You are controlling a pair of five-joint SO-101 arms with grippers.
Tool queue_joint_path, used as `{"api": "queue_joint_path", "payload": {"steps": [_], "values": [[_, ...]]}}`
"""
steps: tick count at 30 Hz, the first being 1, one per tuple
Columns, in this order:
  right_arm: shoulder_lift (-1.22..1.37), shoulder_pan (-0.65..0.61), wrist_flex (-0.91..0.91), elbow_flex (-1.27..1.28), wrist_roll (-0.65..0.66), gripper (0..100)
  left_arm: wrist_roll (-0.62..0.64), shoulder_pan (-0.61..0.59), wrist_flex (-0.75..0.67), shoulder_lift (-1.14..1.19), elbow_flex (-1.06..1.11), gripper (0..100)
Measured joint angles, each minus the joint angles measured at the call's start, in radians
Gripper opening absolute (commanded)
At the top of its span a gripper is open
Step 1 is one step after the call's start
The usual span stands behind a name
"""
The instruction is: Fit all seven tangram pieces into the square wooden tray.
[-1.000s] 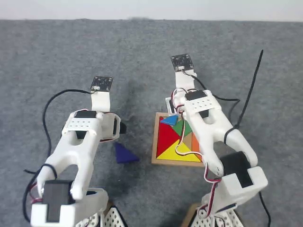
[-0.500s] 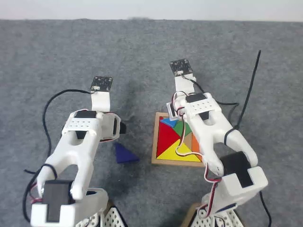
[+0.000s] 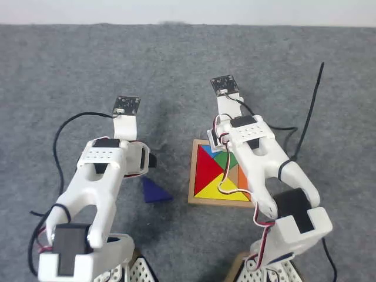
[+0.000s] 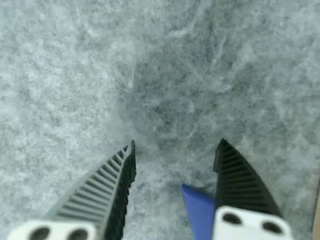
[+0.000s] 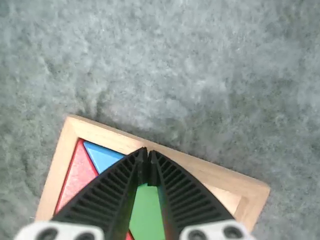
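Grey felt covered the desk (image 3: 88,59). The square wooden tray (image 3: 192,176) lay toward the desk's near edge, right of middle. Inside it sat the red piece (image 3: 205,169), yellow piece (image 3: 220,189), green piece (image 5: 147,215), light blue piece (image 5: 102,155) and orange piece (image 3: 242,176). The dark blue triangle (image 3: 155,191) lay on the felt left of the tray, not touching it. The right claw (image 5: 147,152) was closed with nothing between its tips, above the tray's far side. The left claw (image 4: 175,147) was spread wide over the felt, with the dark blue triangle beside one finger.
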Motion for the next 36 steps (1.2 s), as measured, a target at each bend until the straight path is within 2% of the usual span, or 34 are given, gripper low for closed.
{"api": "queue_joint_path", "payload": {"steps": [4,10,15,20,25,31,36], "values": [[-0.083,0.000,0.005,0.015,0.000,0.6,0.000,0.000,0.000,0.000,0.000,25],[-0.390,0.044,0.064,0.201,0.008,0.6,0.000,0.000,0.000,0.000,0.000,25],[-0.608,0.161,0.095,0.436,0.083,0.6,-0.049,0.000,0.005,0.000,0.000,25],[-0.715,0.345,0.164,0.559,0.176,0.9,-0.074,0.000,0.155,0.000,-0.078,25],[-0.720,0.520,0.173,0.634,0.264,0.9,-0.175,0.000,0.264,0.000,-0.115,25],[-0.720,0.562,0.097,0.733,0.301,0.9,-0.216,0.000,0.338,0.000,-0.115,30],[-0.720,0.571,0.080,0.740,0.302,0.8,-0.195,0.057,0.454,0.000,-0.115,31]]}}
